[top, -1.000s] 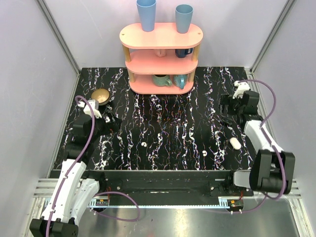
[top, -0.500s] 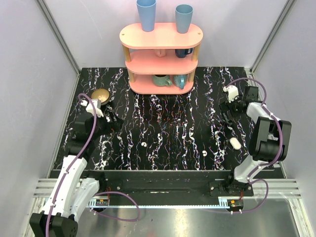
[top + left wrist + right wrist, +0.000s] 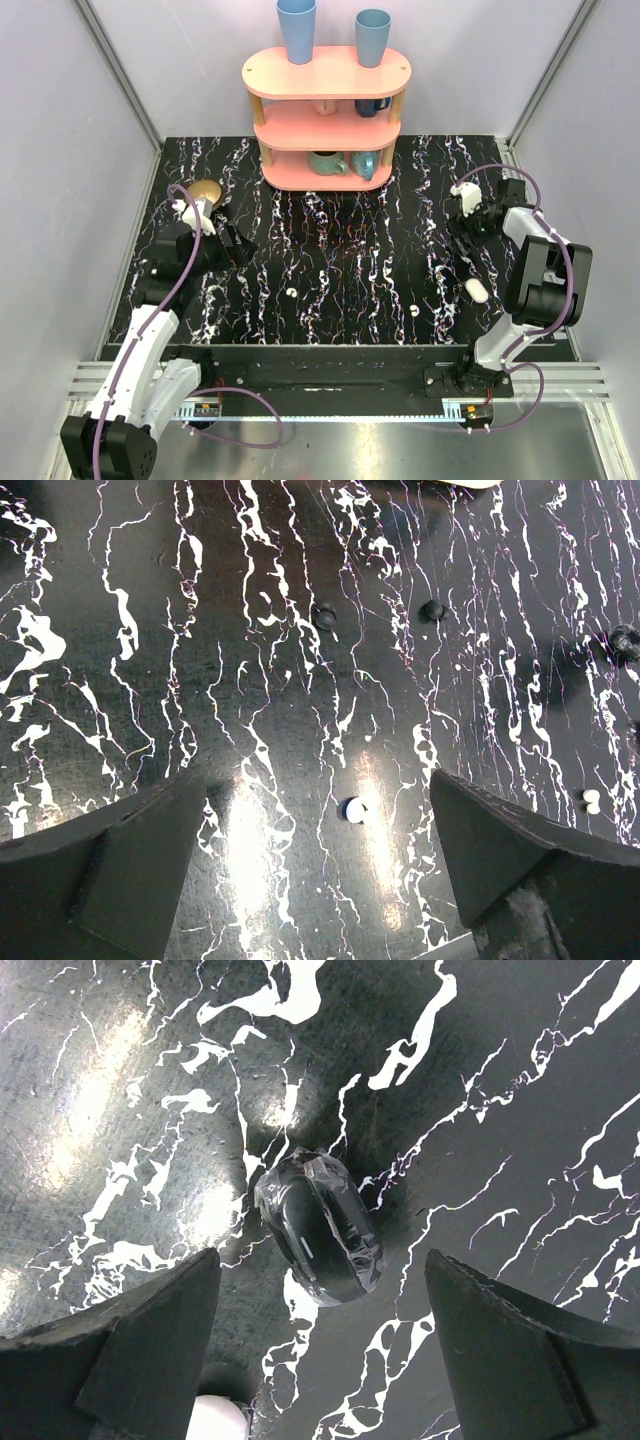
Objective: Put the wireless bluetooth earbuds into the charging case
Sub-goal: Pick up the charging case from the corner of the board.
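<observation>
The white charging case (image 3: 476, 290) lies on the black marble table (image 3: 340, 250) near the right arm; its edge shows at the bottom of the right wrist view (image 3: 216, 1422). One white earbud (image 3: 290, 293) lies left of centre, also between and ahead of the left fingers (image 3: 355, 810). The other earbud (image 3: 414, 310) lies nearer the case and shows at the right edge of the left wrist view (image 3: 591, 801). My left gripper (image 3: 233, 240) (image 3: 318, 780) hangs open over the table. My right gripper (image 3: 463, 238) (image 3: 322, 1255) is open above a black film-wrapped case (image 3: 320, 1226), not touching it.
A pink three-tier shelf (image 3: 328, 110) with blue cups and mugs stands at the back centre. A brown bowl (image 3: 208, 188) sits behind the left wrist. Small black knobs (image 3: 325, 615) (image 3: 432, 610) dot the table ahead of the left gripper. Walls close both sides.
The right arm folded back and its gripper shifted left over the black case, its jaws a little narrower. The left gripper moved right, partly covering the bowl.
</observation>
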You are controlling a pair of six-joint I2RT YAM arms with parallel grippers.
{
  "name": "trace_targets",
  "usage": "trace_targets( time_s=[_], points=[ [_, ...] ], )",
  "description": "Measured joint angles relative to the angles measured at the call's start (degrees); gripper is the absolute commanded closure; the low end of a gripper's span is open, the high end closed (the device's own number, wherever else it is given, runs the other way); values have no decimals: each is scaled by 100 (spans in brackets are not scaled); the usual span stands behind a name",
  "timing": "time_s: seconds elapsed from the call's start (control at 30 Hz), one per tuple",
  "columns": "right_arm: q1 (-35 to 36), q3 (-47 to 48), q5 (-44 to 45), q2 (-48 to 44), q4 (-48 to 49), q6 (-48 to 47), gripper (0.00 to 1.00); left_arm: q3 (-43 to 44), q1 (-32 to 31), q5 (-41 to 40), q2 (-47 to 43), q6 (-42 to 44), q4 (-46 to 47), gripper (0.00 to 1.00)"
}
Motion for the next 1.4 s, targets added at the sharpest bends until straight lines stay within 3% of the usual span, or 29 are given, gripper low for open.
trace_targets(
  time_s=[0.43, 1.17, 1.4],
  points=[
    [-59, 345, -229, 540, 0, -271, 19, 0, 0, 66, 31, 0, 57, 1],
    [-61, 181, -240, 688, 52, -146, 31, 0, 0, 166, 144, 0, 111, 1],
    [-66, 85, -59, 614, 179, -37, 42, 0, 0, 197, 173, 0, 116, 1]
  ],
)
